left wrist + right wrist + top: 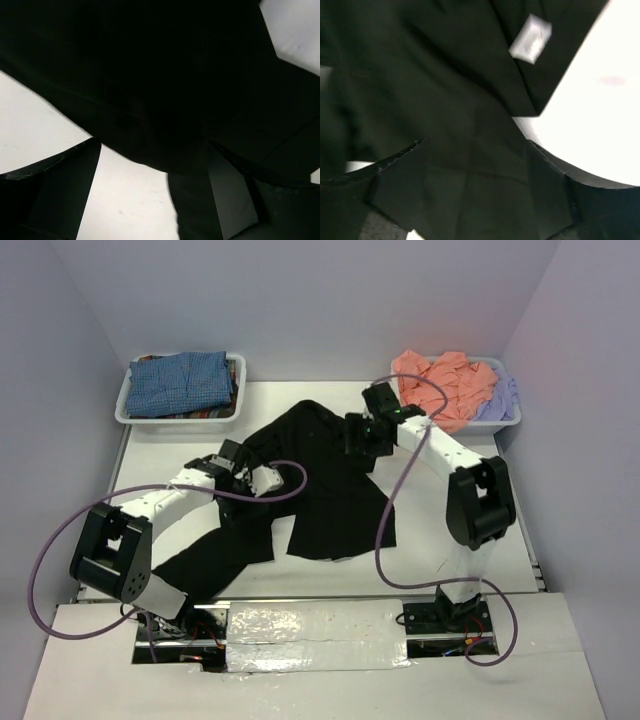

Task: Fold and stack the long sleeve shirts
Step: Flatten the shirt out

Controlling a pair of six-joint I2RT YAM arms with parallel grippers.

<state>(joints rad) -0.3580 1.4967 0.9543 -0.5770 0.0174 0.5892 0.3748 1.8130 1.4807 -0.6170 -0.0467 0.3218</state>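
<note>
Place: a robot test cell in a lab.
Enclosure: plain pale walls [300, 300] close in a white table [270, 400] on three sides.
Machines: a left arm [150, 502] and a right arm [450, 455] stand bolted side by side at the table's near edge.
Wiring: purple cables [40, 570] loop loose from the arms down to their bases.
Mounting: a shiny wrapped panel [320, 625] lies between the two bases.
Props: white plastic bins at the far corners. The left bin [125, 405] holds a blue-checked shirt [185, 380], the right bin [510, 415] a salmon-pink shirt [440, 380].
</note>
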